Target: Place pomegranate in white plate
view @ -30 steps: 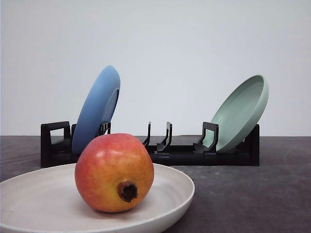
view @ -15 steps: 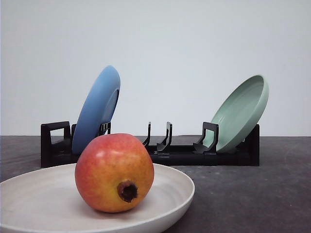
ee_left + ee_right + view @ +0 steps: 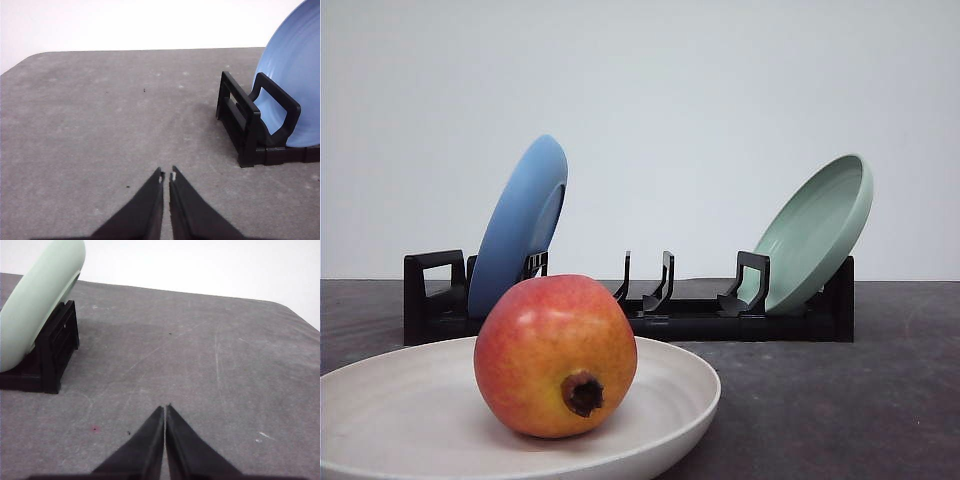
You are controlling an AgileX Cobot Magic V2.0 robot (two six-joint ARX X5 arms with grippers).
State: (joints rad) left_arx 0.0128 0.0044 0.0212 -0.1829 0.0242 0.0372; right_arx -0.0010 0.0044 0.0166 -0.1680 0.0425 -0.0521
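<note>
The pomegranate (image 3: 556, 356), red shading to orange-yellow with its dark calyx nub facing the camera, rests inside the white plate (image 3: 672, 382) at the near left of the front view. My left gripper (image 3: 166, 176) is shut with nothing in it, hovering over bare grey table beside the rack's blue-plate end. My right gripper (image 3: 165, 408) is also shut and holds nothing, over bare table beside the rack's green-plate end.
A black dish rack (image 3: 695, 318) stands across the back of the table. A blue plate (image 3: 515, 228) leans in its left end and a pale green plate (image 3: 815, 232) in its right end. Grey table surface (image 3: 820, 400) lies to the right of the white plate.
</note>
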